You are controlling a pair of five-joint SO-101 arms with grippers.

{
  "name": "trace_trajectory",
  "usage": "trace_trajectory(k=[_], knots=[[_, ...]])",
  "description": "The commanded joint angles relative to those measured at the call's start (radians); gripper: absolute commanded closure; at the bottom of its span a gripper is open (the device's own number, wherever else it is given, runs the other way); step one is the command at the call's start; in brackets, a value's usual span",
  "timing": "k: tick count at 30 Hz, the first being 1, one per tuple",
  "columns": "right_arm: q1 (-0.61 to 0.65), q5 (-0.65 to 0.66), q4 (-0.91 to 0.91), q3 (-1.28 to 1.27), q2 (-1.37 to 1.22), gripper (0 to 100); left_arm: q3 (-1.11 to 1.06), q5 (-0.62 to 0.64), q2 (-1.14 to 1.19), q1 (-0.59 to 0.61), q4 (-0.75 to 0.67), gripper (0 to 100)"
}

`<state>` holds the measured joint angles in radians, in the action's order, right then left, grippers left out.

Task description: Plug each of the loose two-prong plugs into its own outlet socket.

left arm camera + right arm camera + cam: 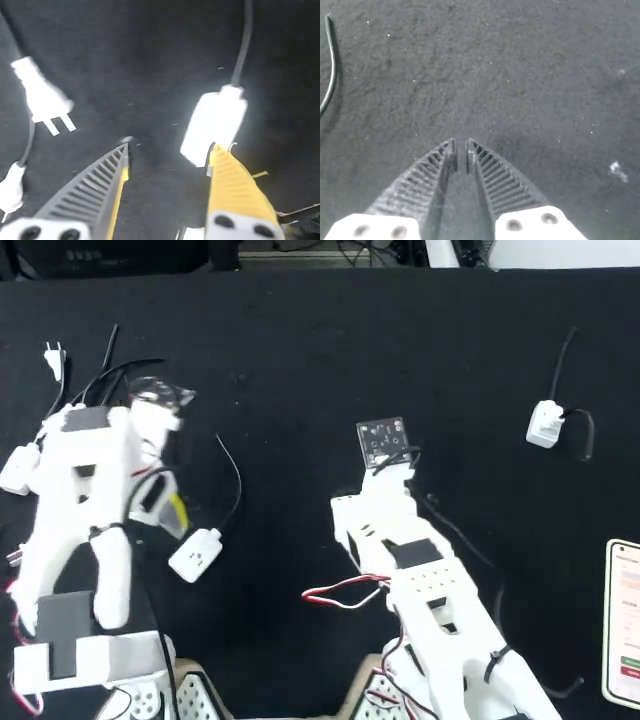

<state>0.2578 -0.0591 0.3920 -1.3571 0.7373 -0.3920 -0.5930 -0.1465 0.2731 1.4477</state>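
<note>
The left end effector (170, 150) hovers released over the black bench (300, 350), its jaws spread wide and holding nothing. A white outlet socket (212, 125) lies just off its yellow finger (232, 187), whose tip overlaps the socket's near edge; whether they touch is unclear. The socket's dark cord (244, 45) leads away from the finger. A loose two-prong plug (42, 97) lies beyond the grey finger (95, 182), apart from it, with its prongs bare. The right end effector (460, 145) is clenched to a thin slit over bare bench and grasps nothing. A second white cabled block (543, 425) lies well apart.
</note>
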Motion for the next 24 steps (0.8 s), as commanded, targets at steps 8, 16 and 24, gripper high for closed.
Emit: trace_trajectory(k=[8,16,24], knots=[[0.012,-0.006,0.005,0.07,0.038,96.6,-0.219,-0.035,0.006,0.035,-0.232,75],[0.014,-0.006,0.005,0.07,0.038,96.6,-0.162,0.048,0.005,-0.163,-0.068,75],[-0.058,-0.014,0.005,0.077,0.039,96.6,-0.128,0.181,0.009,-0.423,-0.052,75]])
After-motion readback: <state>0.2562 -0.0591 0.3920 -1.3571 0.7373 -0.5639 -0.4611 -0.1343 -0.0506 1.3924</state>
